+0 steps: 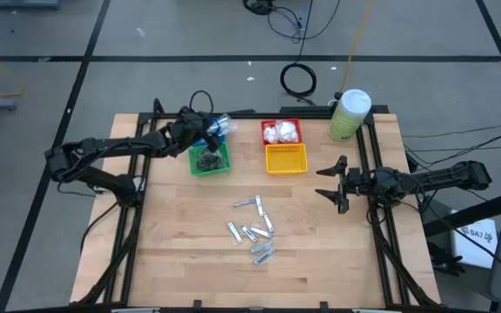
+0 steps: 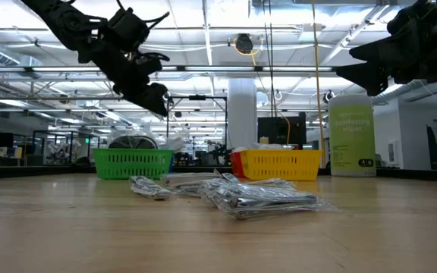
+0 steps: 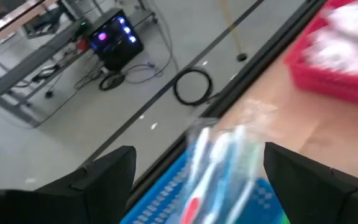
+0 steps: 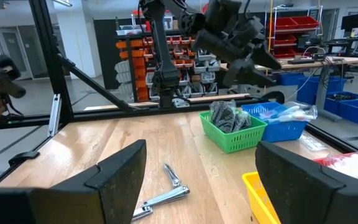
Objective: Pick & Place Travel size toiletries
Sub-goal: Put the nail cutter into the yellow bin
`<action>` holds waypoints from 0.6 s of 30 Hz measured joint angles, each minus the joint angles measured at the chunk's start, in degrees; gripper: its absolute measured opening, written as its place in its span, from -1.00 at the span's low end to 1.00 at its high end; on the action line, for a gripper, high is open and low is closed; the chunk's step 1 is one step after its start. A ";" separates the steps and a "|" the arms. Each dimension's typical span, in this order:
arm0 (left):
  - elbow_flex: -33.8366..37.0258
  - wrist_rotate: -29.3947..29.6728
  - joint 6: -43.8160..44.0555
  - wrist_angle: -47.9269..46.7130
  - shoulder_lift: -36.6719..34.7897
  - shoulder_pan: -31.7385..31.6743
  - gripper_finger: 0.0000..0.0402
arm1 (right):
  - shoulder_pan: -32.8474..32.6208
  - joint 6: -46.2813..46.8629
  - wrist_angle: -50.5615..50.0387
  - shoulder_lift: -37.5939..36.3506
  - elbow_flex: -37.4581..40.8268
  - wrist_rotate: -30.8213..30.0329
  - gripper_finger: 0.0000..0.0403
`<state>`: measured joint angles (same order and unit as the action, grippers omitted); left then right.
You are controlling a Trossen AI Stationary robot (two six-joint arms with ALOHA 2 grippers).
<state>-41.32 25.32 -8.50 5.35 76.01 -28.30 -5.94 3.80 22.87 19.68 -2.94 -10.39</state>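
Note:
My left gripper [image 1: 203, 132] hovers open over the blue basket [image 1: 222, 136] at the table's far left. Toothbrushes in clear wrap [image 3: 219, 168] lie in that basket, below and between the spread fingers, which touch nothing. Dark discs fill the green basket [image 1: 209, 162] beside it. White packets sit in the red basket [image 1: 281, 132]. Several small silver nail clippers in clear wrap [image 1: 255, 230] lie loose on the middle of the table. My right gripper [image 1: 327, 181] waits open above the table's right side, clear of everything.
A yellow basket [image 1: 286, 159] stands in front of the red one. A tall pale-green canister with a white lid [image 1: 350, 113] stands at the far right corner. Black frame rails run along the table's left and right edges.

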 joint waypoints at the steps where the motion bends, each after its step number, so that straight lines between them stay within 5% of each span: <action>1: 0.00 -0.02 0.10 0.37 0.00 0.72 0.72 | 0.01 0.00 0.00 0.00 0.00 0.00 0.44; 6: -0.04 -3.37 -0.14 0.68 -3.29 5.48 0.69 | 0.01 0.00 0.00 0.00 0.00 0.00 0.44; 14: -0.02 -17.65 7.78 -3.62 -10.33 16.15 0.56 | 0.01 0.02 0.00 0.00 0.00 0.00 0.44; 18: -0.02 -17.51 13.07 -3.72 -7.76 23.14 0.51 | -0.01 0.02 0.00 -0.01 0.00 0.00 0.44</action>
<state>-41.34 7.81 4.58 1.63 68.24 -5.16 -5.95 3.81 22.87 19.67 -2.94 -10.39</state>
